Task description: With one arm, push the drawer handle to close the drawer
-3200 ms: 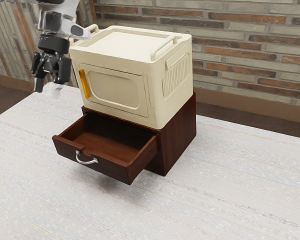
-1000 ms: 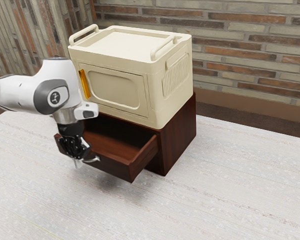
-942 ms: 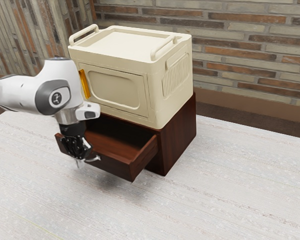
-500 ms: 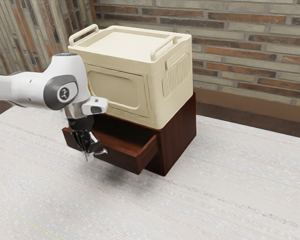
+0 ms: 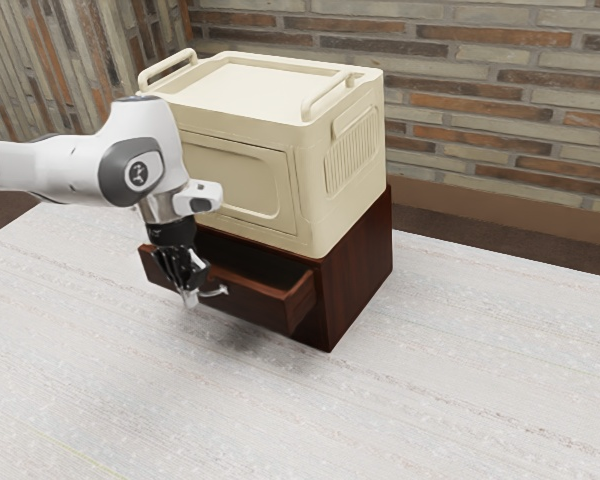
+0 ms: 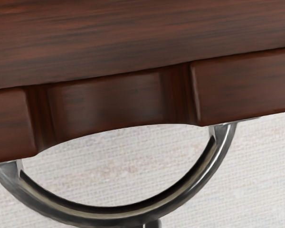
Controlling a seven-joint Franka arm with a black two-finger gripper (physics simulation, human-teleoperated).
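Observation:
The gripper (image 5: pixel 190 298) is low at the front of the brown drawer (image 5: pixel 247 303), its fingertips together by the silver handle (image 5: pixel 220 291). Part of the handle is hidden behind the gripper. The drawer stands partly out of its dark wood cabinet (image 5: pixel 352 275). In the wrist view the curved handle (image 6: pixel 185 194) spans below the notched drawer front (image 6: pixel 109 102), and a small dark tip at the lower edge lies against the handle's outer side.
A cream box (image 5: pixel 245 175) with two raised handles on top rests on the cabinet. The pale table (image 5: pixel 410 400) extends in front of the drawer and toward the exterior view's right. A brick wall (image 5: pixel 490 110) rises behind.
My hand came down from the upper left to the handle, then moved toward the cabinet. The drawer has slid partway inward with it, and its opening is shorter than before.

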